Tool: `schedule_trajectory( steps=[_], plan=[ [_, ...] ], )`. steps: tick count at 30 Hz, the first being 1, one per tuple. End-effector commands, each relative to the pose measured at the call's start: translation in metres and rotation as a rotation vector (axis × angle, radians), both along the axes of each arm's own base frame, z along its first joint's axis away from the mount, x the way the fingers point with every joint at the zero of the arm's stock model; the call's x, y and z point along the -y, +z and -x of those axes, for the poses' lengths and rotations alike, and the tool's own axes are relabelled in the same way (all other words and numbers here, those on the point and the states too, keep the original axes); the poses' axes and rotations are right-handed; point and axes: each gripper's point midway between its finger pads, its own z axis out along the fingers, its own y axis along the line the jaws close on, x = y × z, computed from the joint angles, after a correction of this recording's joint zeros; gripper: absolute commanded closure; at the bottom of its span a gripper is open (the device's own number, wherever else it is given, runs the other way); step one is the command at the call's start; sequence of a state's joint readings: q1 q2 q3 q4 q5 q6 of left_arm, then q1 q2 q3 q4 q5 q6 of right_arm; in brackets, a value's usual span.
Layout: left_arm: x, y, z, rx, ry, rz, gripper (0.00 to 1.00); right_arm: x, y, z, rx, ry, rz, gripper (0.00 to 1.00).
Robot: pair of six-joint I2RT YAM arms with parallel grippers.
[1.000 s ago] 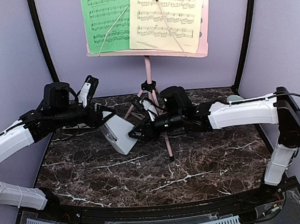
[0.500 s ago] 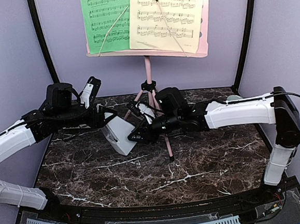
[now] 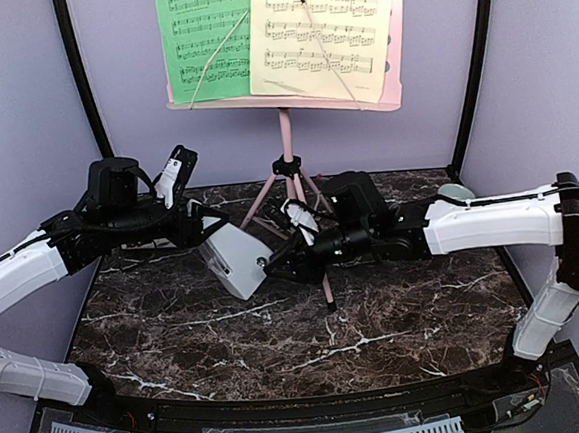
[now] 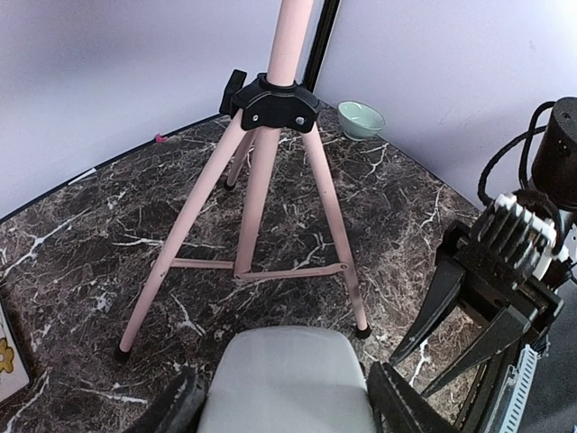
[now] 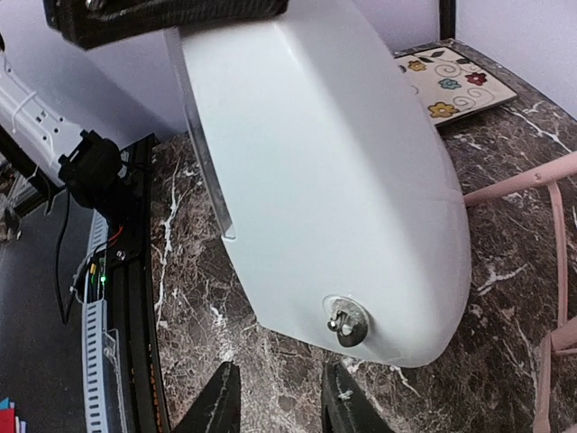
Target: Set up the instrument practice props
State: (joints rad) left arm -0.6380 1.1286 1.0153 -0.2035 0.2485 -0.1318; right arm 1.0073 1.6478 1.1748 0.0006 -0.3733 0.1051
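The pink music stand (image 3: 287, 141) stands at the back on its tripod legs (image 4: 257, 194). A green page (image 3: 205, 33) and a pale-yellow page (image 3: 324, 23) rest on its desk. My left gripper (image 3: 216, 244) is shut on the grey-white metronome (image 3: 235, 261), holding it tilted above the table; its body (image 4: 284, 370) fills the space between the fingers. In the right wrist view the metronome (image 5: 334, 180) looms close, with a metal winding key (image 5: 347, 323) low on its side. My right gripper (image 3: 278, 265) sits just right of it, open, with only tabletop between its fingertips (image 5: 221, 406).
A flower-patterned card (image 5: 451, 77) lies flat at the back left of the dark marble table (image 3: 378, 320). A small pale-green bowl (image 4: 361, 117) sits at the back right corner. One tripod foot (image 4: 362, 331) rests close to the metronome. Black frame posts (image 3: 80, 72) flank the purple walls.
My right arm has drawn back a little to the right from the metronome, and its jaws have narrowed. The left arm still holds the metronome in about the same place.
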Motion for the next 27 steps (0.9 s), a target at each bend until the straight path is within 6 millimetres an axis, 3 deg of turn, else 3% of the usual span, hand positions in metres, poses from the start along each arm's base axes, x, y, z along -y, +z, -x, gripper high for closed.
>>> schedule_trajectory(
  steps=[1, 6, 12, 27],
  plan=[
    [0.009, 0.066, 0.005, 0.182, -0.061, 0.121, 1.0, 0.004, 0.015, -0.014, 0.08, -0.078, -0.028, 0.64],
    [0.01, 0.07, 0.006, 0.199, -0.074, 0.131, 1.0, -0.002, 0.011, -0.025, 0.09, -0.105, 0.008, 0.62],
    [0.011, 0.072, 0.004, 0.201, -0.065, 0.137, 1.0, -0.013, 0.011, -0.022, 0.08, -0.071, -0.002, 0.65],
    [0.01, 0.072, 0.0, 0.2, -0.035, 0.167, 1.0, -0.035, 0.004, -0.018, 0.133, -0.051, 0.046, 0.87]
  ],
)
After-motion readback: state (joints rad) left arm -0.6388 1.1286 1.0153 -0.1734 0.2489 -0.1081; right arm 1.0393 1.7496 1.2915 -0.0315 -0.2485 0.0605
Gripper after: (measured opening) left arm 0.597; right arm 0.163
